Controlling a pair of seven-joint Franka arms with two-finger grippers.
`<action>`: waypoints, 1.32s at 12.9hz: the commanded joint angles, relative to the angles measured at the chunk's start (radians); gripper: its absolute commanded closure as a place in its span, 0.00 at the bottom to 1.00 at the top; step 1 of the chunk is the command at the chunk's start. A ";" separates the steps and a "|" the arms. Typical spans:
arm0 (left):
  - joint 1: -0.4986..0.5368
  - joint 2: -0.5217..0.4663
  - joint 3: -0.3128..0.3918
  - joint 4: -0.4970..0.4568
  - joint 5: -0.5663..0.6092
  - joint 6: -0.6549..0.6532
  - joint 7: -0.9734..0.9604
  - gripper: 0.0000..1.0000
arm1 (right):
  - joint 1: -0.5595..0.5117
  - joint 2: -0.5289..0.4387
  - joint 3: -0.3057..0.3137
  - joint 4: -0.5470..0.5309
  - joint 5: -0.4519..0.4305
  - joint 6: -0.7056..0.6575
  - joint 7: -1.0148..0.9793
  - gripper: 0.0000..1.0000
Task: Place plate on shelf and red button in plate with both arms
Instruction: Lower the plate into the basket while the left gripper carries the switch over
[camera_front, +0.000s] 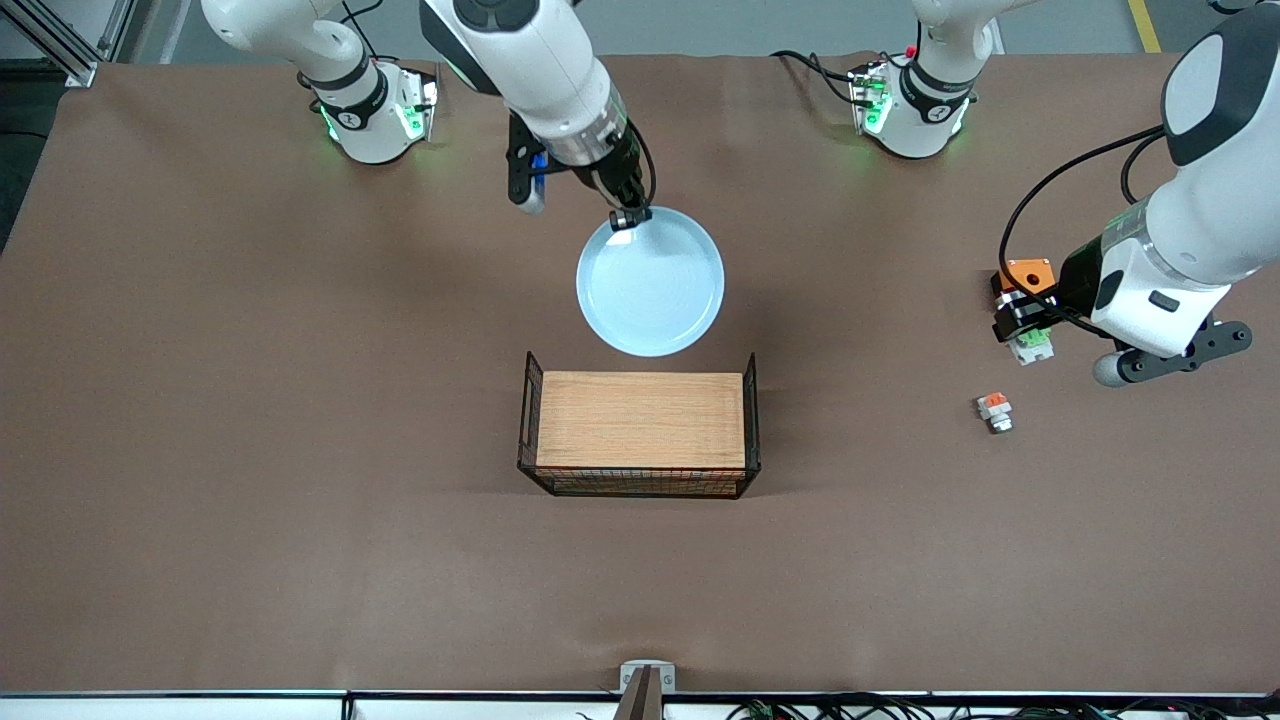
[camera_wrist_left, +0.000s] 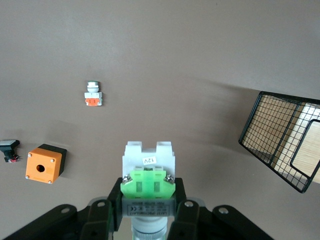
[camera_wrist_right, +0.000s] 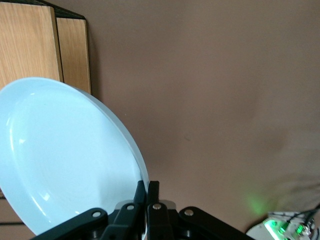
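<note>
The pale-blue plate (camera_front: 650, 282) hangs tilted above the table, just on the robot-base side of the wire basket. My right gripper (camera_front: 628, 214) is shut on its rim; the right wrist view shows the two fingers (camera_wrist_right: 148, 189) pinching the rim of the plate (camera_wrist_right: 65, 155). My left gripper (camera_front: 1030, 338) is shut on the red button (camera_front: 1033, 346), a white blocky part with a green patch, above the table at the left arm's end. In the left wrist view the button (camera_wrist_left: 148, 172) sits between the gripper's (camera_wrist_left: 148, 192) fingers. Its red end is hidden.
A black wire basket (camera_front: 752, 420) holds a wooden board (camera_front: 640, 420) at the table's middle; it also shows in the left wrist view (camera_wrist_left: 280, 137). An orange box (camera_front: 1028, 272), a white part with an orange patch (camera_front: 994, 410) and a dark button (camera_wrist_left: 9, 147) lie near the left gripper.
</note>
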 joint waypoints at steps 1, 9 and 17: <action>0.008 -0.010 -0.011 0.006 0.003 -0.018 -0.016 1.00 | 0.006 0.102 -0.011 0.112 -0.027 -0.009 0.008 1.00; 0.003 -0.003 -0.036 0.009 0.001 -0.015 -0.091 1.00 | 0.000 0.190 -0.015 0.114 -0.109 0.092 0.071 1.00; -0.078 0.020 -0.051 0.055 -0.062 0.003 -0.288 1.00 | -0.015 0.257 -0.015 0.106 -0.226 0.181 0.068 0.98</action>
